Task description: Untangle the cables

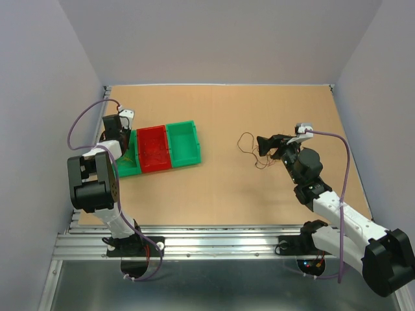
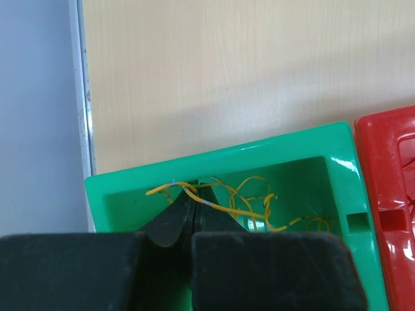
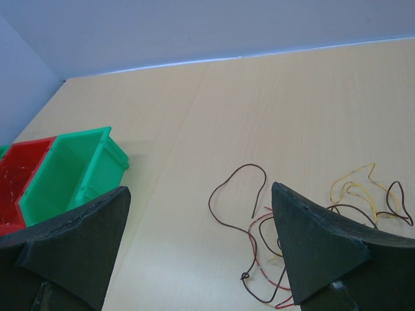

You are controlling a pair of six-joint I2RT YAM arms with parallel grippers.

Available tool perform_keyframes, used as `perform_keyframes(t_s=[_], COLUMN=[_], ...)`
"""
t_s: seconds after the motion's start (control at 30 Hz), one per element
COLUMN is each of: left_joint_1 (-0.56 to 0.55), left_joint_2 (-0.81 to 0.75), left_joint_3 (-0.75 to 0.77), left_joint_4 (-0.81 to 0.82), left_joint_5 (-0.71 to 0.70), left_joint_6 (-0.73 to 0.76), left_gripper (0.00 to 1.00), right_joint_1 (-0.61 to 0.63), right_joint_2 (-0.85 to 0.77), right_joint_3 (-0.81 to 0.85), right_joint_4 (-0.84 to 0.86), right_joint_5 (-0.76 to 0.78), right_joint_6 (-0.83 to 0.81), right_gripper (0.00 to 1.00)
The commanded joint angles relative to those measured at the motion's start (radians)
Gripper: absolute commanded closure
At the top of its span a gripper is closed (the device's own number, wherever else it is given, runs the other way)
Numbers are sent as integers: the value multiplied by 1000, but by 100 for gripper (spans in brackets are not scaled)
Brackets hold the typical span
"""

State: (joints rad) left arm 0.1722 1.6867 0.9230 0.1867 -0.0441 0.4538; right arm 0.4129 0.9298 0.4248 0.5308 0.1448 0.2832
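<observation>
**Q:** Where do the cables lie?

**Me:** Three places. The loose cables (image 3: 254, 228) are on the bare table (image 1: 259, 110), right side: dark brown, red and yellow strands, looped and crossing each other. A bunch of yellow strands (image 2: 230, 210) sits inside the left green bin (image 2: 220, 155), at the end of a row with the red bin (image 2: 382, 129), which also holds some strands, and the second green bin (image 3: 71, 162).

**Q:** Left jaws?

**Me:** My left gripper (image 2: 194, 194) is down in that green bin with its jaws closed, the pads pressed together. One yellow strand crosses right at the tips. I cannot tell if it is nipped or only lying across them. The bin walls crowd the strands together, which is likely why I come in from above.

**Q:** Right jaws?

**Me:** My right gripper (image 3: 201, 188) is spread wide and holds nothing. It hangs well above the table tangle, with the brown loop showing between the fingers and more yellow wire off to the far side. Held wide, I judge, so it can straddle a single strand before closing.

**Q:** Progress?

**Me:** Partway, by my reading. Some yellow is sorted into a bin, but the table pile is not yet separated.

**Q:** Risk?

**Me:** The wires are thin and springy. Lifting one may drag its neighbours along.
</observation>
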Motion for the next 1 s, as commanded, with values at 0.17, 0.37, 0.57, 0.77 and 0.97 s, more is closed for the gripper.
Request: perform_keyframes(t_s=[0.17, 0.37, 0.57, 0.77, 0.97], left_joint_1=[4, 4, 4, 6, 4], left_joint_2=[-19, -111, -229, -374, -358], left_joint_3=[-53, -70, -76, -50, 33], left_joint_4=[-84, -122, -156, -231, -268], left_joint_5=[-4, -28, -36, -19, 21], left_joint_6=[20, 33, 28, 22, 13], left_gripper=[100, 100, 84, 57, 47], right_joint_1=[-3, -2, -3, -3, -3], right_joint_2=[-11, -8, -13, -17, -28], right_joint_3=[-18, -17, -20, -21, -27], right_joint_4=[26, 26, 26, 26, 26], right_joint_5=[-14, -17, -14, -11, -14], right_joint_6=[-6, -6, -7, -10, -6], right_gripper=[5, 5, 5, 5, 5])
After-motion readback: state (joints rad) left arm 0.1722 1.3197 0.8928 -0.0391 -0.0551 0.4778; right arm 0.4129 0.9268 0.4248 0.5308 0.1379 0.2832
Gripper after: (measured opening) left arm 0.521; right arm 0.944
